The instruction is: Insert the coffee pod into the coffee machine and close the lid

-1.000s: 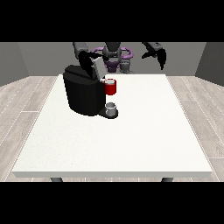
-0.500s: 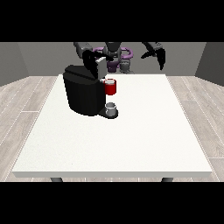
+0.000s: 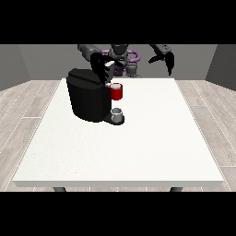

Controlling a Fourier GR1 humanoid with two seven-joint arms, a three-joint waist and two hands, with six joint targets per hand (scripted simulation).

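The large white table [image 3: 138, 147] fills most of the view. On its far left part stands the black coffee machine [image 3: 87, 99], with a red front part [image 3: 116, 92] and a small grey cup [image 3: 117, 115] under it. The coffee pod itself I cannot make out; the hand at the view's left [image 3: 99, 64] is over the machine's top but leaves the top of the red part in view. Its fingers point down, but I cannot tell if they pinch something. The hand at the view's right [image 3: 165, 58] hangs in the air, well apart from the machine, fingers relaxed and pointing down.
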